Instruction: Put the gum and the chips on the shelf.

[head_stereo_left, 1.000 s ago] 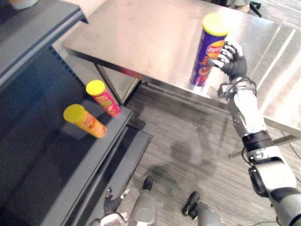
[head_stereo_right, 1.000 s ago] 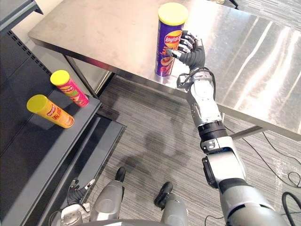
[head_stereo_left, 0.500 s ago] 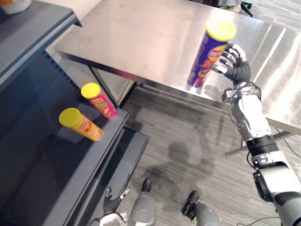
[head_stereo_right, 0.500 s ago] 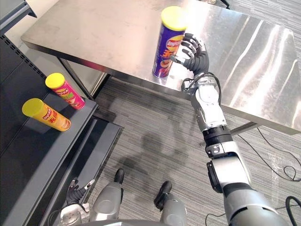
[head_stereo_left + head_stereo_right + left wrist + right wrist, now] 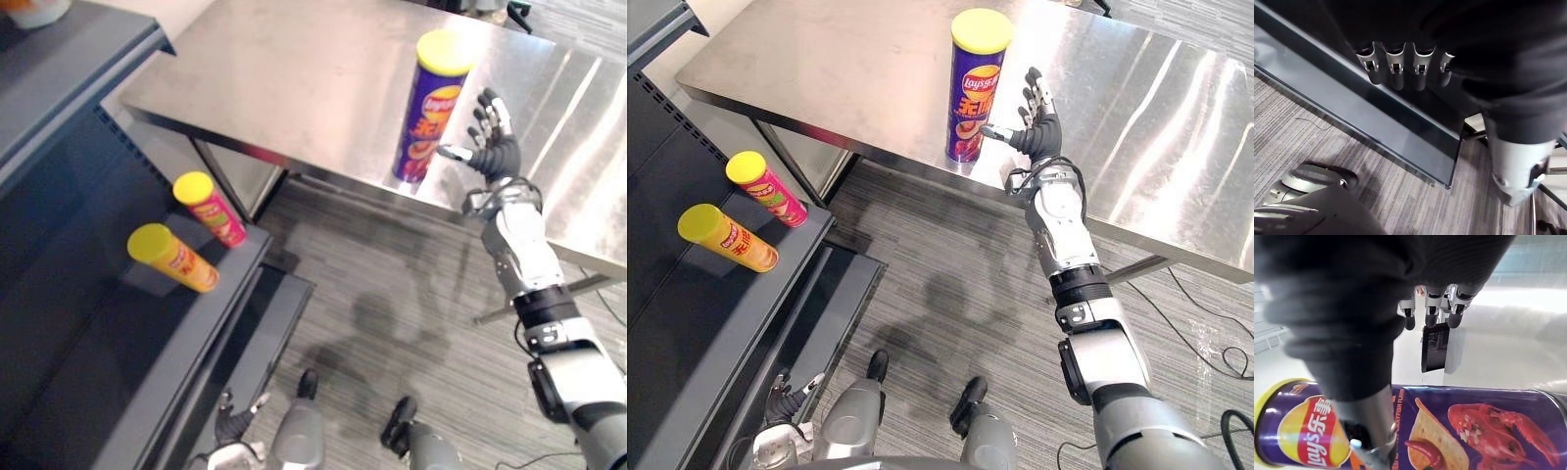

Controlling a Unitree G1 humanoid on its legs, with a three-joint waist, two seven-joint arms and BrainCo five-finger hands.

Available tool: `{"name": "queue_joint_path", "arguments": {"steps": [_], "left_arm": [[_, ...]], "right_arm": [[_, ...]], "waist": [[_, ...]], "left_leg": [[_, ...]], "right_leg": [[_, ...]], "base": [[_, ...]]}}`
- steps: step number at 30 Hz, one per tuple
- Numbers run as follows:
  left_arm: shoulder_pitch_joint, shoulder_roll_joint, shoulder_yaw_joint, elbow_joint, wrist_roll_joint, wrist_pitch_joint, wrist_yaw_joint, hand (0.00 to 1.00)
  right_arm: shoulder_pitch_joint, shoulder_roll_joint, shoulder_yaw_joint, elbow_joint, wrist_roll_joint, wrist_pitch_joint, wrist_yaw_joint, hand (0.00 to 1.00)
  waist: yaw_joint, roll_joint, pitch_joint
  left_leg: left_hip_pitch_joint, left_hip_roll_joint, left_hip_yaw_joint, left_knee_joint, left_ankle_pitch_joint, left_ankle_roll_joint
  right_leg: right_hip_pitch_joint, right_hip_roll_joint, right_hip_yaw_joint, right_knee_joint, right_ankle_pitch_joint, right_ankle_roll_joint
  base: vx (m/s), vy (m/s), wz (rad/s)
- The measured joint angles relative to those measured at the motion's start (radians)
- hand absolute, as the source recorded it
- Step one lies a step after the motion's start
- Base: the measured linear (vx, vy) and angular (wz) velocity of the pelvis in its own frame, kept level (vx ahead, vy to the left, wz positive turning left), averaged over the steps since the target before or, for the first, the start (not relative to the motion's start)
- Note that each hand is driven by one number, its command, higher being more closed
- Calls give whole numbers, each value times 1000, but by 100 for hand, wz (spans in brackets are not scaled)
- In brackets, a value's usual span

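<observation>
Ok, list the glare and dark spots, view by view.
Eye views: glare streaks cross the steel table right of the purple chips can and the right hand; the shelf lies in shade. Right wrist view: the table past the fingers is blown out white. Left wrist view: the left hand shows against dark shelf panels.

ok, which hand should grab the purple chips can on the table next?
Right. The right hand is open, close beside the purple chips can standing on the steel table, thumb toward it. The left hand hangs low by the foot of the shelf, far from the can.
</observation>
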Motion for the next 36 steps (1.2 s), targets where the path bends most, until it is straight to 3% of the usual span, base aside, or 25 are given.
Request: {"name": "queue_joint_path", "arguments": {"steps": [23, 24, 29, 36], "left_arm": [[0, -1, 0, -2, 0, 0, 2, 0], [0, -1, 0, -2, 0, 0, 2, 0], [0, -3, 0, -2, 0, 0, 1, 0], [0, -3, -10, -2, -1, -1, 2, 0]], "right_arm": [[-95, 0, 5, 5, -16, 20, 19, 0], [-98, 0, 5, 7, -16, 22, 20, 100], [-127, 0, 4, 97, -16, 42, 18, 100], [-141, 1, 2, 142, -16, 34, 21, 100]], "waist": [[9, 0, 0], [14, 0, 0], [28, 0, 0], [26, 0, 0]], "left_leg": [[-19, -29, -49, -19, 31, 8], [-20, -31, -49, -19, 31, 9], [-22, -34, -53, -19, 34, 9], [-22, -41, -61, -20, 36, 8]], "right_leg": [[2, -37, -56, 19, -2, 3], [2, -39, -58, 20, -3, 2], [2, -45, -67, 21, -4, 1], [0, -60, -77, 44, -20, 5]], "base": [[-6, 3, 7], [-29, 7, 3], [-22, 2, 4], [6, -8, 6]]}}
